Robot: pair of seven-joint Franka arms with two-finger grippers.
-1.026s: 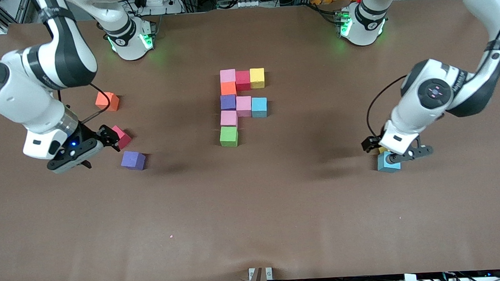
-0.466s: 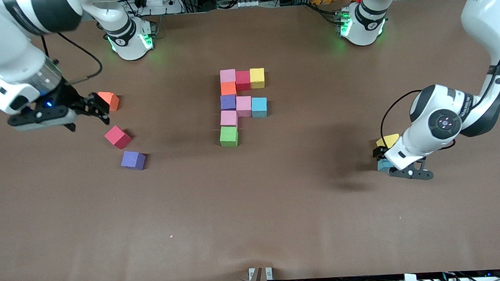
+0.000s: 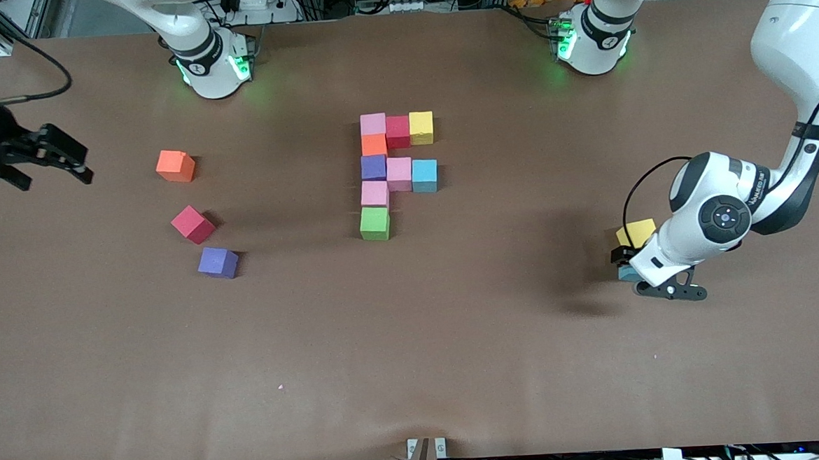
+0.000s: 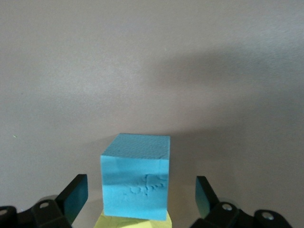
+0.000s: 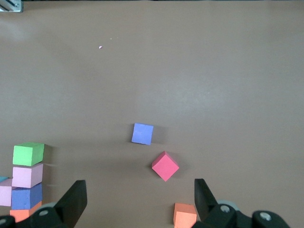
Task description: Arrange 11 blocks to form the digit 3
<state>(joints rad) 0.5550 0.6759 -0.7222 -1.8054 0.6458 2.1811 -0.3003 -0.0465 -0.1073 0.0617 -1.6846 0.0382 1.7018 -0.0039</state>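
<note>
Lowered, left hand (image 3: 654, 282) now straddles light blue block (image 4: 136, 183), fingers apart.

A brown matte table (image 3: 457, 340) bears a joined cluster of small coloured foam cubes (image 3: 392, 171), loose orange (image 3: 175, 166), red (image 3: 192, 224) and purple (image 3: 218, 262) cubes, plus adjoining yellow (image 3: 636, 232) and light blue (image 4: 136, 183) cubes.

Open brown table surface (image 3: 416, 356) is seen nearer the front camera than every cube. The central cluster of matte foam cubes (image 3: 394, 171) blocks mid-table. Three loose cubes, orange (image 3: 175, 166), red (image 3: 192, 224) and purple (image 3: 218, 262), obstruct the right arm's end, with gaps between them. A light blue cube (image 4: 136, 182) sits between the left gripper's (image 4: 140, 202) spread fingers, touching a yellow cube (image 3: 636, 233).
</note>
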